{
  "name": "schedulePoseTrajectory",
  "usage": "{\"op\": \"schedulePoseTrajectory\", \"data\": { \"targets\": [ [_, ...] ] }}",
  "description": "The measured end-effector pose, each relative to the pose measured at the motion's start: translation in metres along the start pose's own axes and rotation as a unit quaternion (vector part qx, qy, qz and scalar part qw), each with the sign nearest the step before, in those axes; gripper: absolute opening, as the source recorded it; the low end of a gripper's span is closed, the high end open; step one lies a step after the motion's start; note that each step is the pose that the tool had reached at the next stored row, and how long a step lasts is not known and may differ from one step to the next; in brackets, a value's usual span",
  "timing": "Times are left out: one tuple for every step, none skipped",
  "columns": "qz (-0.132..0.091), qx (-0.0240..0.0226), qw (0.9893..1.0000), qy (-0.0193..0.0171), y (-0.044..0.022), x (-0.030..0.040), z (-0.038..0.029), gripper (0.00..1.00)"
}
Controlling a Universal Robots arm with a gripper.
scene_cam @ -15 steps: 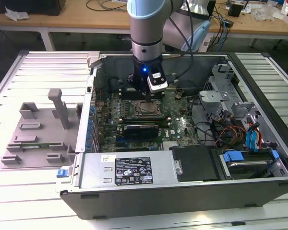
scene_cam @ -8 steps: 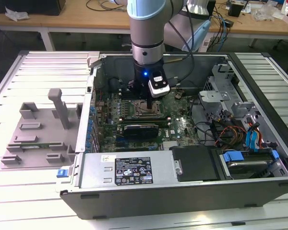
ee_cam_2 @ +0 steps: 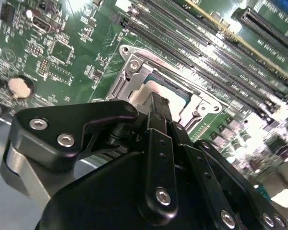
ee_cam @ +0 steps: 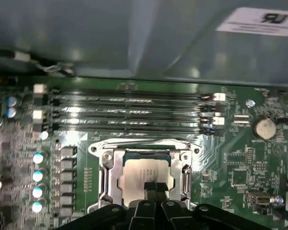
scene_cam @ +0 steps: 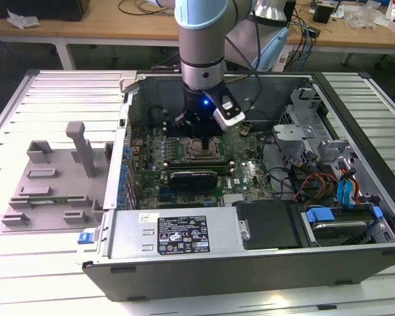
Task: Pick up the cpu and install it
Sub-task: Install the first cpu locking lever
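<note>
In the exterior view the arm reaches down at upper centre of the frame into the open computer case (scene_cam: 355,164), the gripper (scene_cam: 204,139) low over the motherboard (scene_cam: 247,172); in the first wrist view the cpu (ee_cam: 143,173) lies inside the socket frame (ee_cam: 107,175) at lower centre, with the dark fingertips (ee_cam: 150,188) close together and touching its metal top; memory slots (ee_cam: 129,115) run across mid-frame above the socket; in the second wrist view the fingers (ee_cam_2: 159,115) stand narrow over the cpu's pale top (ee_cam_2: 140,92) at centre.

cpu (ee_cam: 143,173) | silvery-grey square, darker green-blue rim | lying flat inside socket frame (ee_cam: 108,172) on motherboard (ee_cam: 240,163)
</note>
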State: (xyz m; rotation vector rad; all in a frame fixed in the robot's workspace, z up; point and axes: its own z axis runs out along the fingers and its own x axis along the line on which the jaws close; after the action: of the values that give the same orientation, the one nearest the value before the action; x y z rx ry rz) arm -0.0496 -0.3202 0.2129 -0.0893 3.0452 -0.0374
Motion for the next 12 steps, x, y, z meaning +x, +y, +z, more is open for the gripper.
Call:
{"op": "schedulePoseTrajectory", "data": {
  "targets": [
    [-0.003, 0.0004, 1.0000, 0.0001, 0.0000, 0.0000, 0.0000, 0.11],
    [-0.003, 0.0004, 1.0000, 0.0001, 0.0000, 0.0000, 0.0000, 0.11],
    [-0.003, 0.0004, 1.0000, 0.0001, 0.0000, -0.0001, -0.0001, 0.11],
    [-0.003, 0.0004, 1.0000, 0.0001, -0.0001, -0.0002, -0.0022, 0.11],
    [-0.003, 0.0005, 1.0000, 0.0001, -0.0002, -0.0007, -0.0076, 0.11],
    [-0.003, 0.0005, 1.0000, 0.0001, -0.0004, -0.0013, -0.0140, 0.11],
    [-0.003, 0.0005, 1.0000, 0.0001, -0.0005, -0.0018, -0.0195, 0.11],
    [-0.003, 0.0003, 1.0000, 0.0000, -0.0005, -0.0019, -0.0199, 0.11],
    [-0.003, 0.0003, 1.0000, 0.0008, -0.0006, -0.0019, -0.0200, 0.11],
    [-0.003, -0.0004, 0.9999, 0.0142, -0.0006, -0.0024, -0.0198, 0.11],
    [-0.003, -0.0011, 0.9997, 0.0249, -0.0006, -0.0028, -0.0196, 0.11],
    [-0.004, -0.0016, 0.9995, 0.0314, -0.0006, -0.0031, -0.0195, 0.11]
  ]
}}
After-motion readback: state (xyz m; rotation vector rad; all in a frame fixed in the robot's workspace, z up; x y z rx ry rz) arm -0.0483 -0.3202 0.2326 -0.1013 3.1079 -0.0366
